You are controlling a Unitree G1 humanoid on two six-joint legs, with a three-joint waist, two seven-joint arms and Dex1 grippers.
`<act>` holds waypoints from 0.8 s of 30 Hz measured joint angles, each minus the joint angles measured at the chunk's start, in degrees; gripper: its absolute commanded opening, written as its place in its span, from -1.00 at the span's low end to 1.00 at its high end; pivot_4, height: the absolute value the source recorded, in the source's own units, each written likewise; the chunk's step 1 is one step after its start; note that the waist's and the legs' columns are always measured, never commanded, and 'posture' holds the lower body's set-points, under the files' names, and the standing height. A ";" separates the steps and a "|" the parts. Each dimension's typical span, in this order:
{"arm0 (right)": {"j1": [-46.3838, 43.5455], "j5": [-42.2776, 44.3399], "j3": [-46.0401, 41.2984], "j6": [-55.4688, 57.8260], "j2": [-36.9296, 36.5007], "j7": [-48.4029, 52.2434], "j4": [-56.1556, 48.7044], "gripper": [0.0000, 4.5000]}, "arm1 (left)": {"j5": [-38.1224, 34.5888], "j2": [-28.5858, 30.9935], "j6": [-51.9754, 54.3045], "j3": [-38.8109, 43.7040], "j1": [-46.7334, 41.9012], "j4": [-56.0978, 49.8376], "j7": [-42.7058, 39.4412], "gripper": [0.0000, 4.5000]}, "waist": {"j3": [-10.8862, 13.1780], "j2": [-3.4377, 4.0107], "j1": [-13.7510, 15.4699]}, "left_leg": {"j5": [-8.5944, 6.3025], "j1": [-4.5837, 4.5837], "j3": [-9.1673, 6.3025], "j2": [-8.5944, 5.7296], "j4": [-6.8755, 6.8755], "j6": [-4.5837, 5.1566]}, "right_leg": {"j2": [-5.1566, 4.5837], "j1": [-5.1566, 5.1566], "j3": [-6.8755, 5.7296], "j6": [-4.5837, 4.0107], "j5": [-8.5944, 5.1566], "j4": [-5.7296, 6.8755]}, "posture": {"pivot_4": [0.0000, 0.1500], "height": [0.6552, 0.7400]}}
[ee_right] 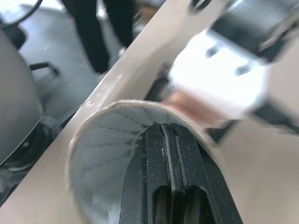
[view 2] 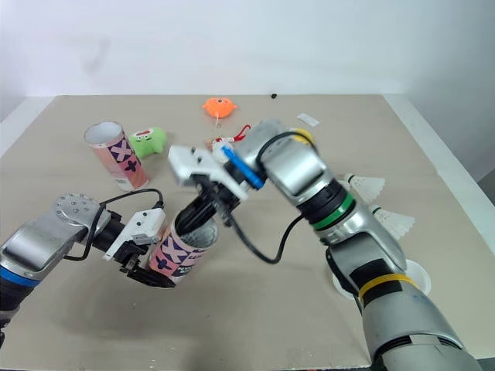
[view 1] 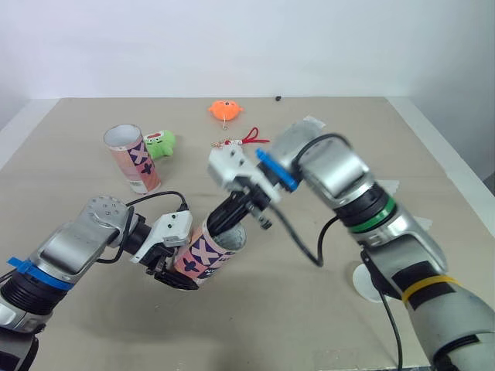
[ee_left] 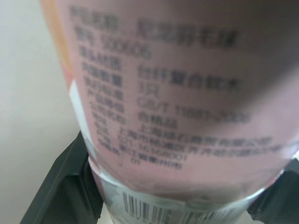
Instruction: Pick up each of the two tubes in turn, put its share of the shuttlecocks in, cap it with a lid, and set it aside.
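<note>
A pink patterned tube (view 1: 203, 259) hangs tilted above the table, its open mouth facing up and to the right. My left gripper (view 1: 172, 267) is shut on its lower end, and its black fingers (ee_left: 65, 186) clamp the tube (ee_left: 177, 116) from both sides. My right gripper (view 1: 230, 219) reaches into the mouth, fingers pressed together (ee_right: 168, 135) inside the rim (ee_right: 93, 126). White ribbed feathers (ee_right: 105, 163) line the inside of the tube. A second pink tube (view 1: 133, 157) stands upright and uncapped at the back left. Two shuttlecocks (view 2: 366, 185) (view 2: 394, 222) lie on the right.
White round lids (view 2: 418, 275) (view 1: 366, 283) lie near the right forearm. A green plush toy (view 1: 161, 144), an orange toy (view 1: 225, 110) and a red keychain (view 1: 244, 141) sit at the back. A small white tag (view 2: 308, 119) lies to the right of them.
</note>
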 measured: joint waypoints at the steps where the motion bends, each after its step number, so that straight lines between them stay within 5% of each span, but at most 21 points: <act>1: -0.01 2.34 -1.86 -0.01 -4.99 0.05 -1.91 -0.98 | 0.08 -0.65 -0.78 0.09 0.14 0.24 0.15 0.37 | 0.03 0.05 0.28 | 0.00 -0.06 -0.05 -0.08 0.00 0.00 | -0.12 0.00 -0.05 0.06 -0.03 0.00 | 1.00 0.82; 12: 8.43 5.76 -12.59 0.25 -20.83 -2.26 -12.54 -0.98 | 0.45 -5.88 -7.53 1.16 0.36 3.47 1.81 0.37 | 0.20 0.25 0.01 | -0.01 -0.19 -0.11 -0.06 0.00 0.02 | -0.05 -0.09 -0.07 0.04 -0.05 -0.05 | 1.00 0.82; 24: 38.56 14.41 -36.56 13.57 -29.92 -20.45 -35.07 -0.98 | -4.93 -21.52 -17.73 6.51 1.75 8.31 5.57 0.37 | 0.22 0.24 -0.17 | -0.05 -0.20 -0.09 -0.08 -0.06 0.10 | -0.03 -0.10 0.01 0.07 -0.03 -0.08 | 1.00 0.82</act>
